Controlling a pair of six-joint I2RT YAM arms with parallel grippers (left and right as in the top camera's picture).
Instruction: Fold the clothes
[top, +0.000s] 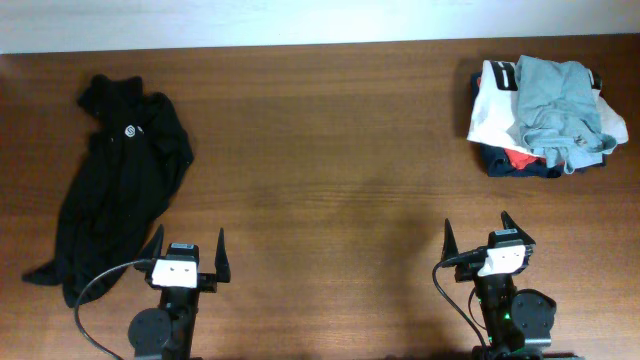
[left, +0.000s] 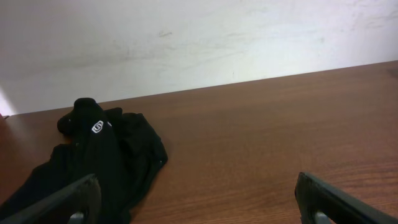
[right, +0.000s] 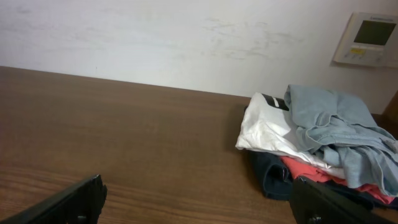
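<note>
The large black soft fabric top with sleeves (top: 118, 195), lying ahead and to the left of the widely spread jaws of the left gripper (top: 189, 246), could be pinched through several bunched layers at once (its edges are lost in the dark folds) and so dragged as a lump rather than laid flat. It is seen crumpled into a long heap, its small white round logo (top: 131, 129) facing up at the end farthest from those jaws. The jaws of the right gripper (top: 477, 233) are also spread and empty over the brown wooden table (top: 330, 150), with a pile of white, navy, red and grey-blue garments (top: 545, 115) well ahead and to their right.

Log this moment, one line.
black top crumpled, unfolded | left gripper open, empty | right gripper open, empty | folding not started
</note>
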